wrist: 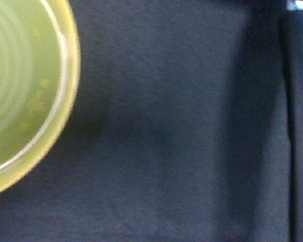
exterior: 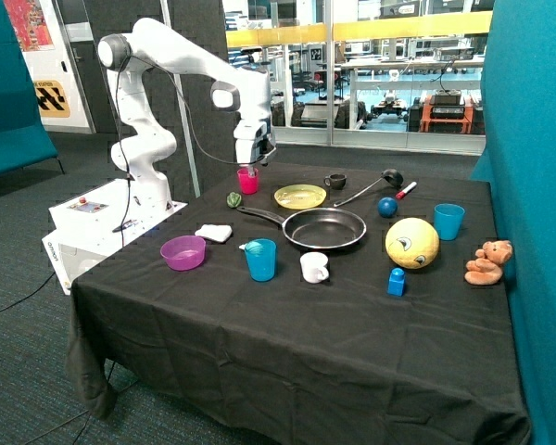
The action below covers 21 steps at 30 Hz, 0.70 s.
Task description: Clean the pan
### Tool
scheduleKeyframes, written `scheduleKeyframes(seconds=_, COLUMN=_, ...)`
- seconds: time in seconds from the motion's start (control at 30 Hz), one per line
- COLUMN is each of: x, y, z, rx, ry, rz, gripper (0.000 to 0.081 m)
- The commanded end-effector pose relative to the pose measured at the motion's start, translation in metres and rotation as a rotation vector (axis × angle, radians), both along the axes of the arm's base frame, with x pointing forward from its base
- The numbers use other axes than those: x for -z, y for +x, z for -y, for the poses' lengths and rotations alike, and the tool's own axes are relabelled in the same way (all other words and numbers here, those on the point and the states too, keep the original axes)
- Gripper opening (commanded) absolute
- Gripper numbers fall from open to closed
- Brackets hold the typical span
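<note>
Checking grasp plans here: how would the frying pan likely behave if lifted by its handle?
The pan looks rigid and metal-rimmed, probably heavy for its size. Its long thin handle sits off to one side, so the bowl would likely droop. The gripper hovers above the pink cup.

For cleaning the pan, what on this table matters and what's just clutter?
Matters: pan; white cloth, likely the wiper; gripper, above the pink cup.

Clutter: yellow plate, ladle, blue cups, purple bowl, yellow ball, teddy.
</note>
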State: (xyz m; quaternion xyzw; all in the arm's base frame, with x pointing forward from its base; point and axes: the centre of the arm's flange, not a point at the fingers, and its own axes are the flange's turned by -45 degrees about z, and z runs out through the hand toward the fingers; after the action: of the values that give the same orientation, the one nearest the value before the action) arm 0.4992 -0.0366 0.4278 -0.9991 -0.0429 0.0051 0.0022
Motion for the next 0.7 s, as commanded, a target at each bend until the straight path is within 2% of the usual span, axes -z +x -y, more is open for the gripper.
scheduleKeyframes(seconds=0.0, x=0.018, y=-0.018, z=0.031, rx=0.064, ry=-0.0042, rz=0.0102, gripper=0.0343)
scheduleKeyframes(seconds=0.27, x=0.033, y=-0.029, z=0.045, rx=0.075, ry=-0.0043, rz=0.0102, gripper=0.0386)
scheduleKeyframes(seconds=0.5, x=0.042, y=-0.034, z=0.056, rx=0.085, ry=-0.0043, rz=0.0102, gripper=0.0486)
scheduleKeyframes(seconds=0.67, x=0.051, y=-0.038, z=0.062, rx=0.084, ry=-0.0043, rz=0.0102, gripper=0.0523)
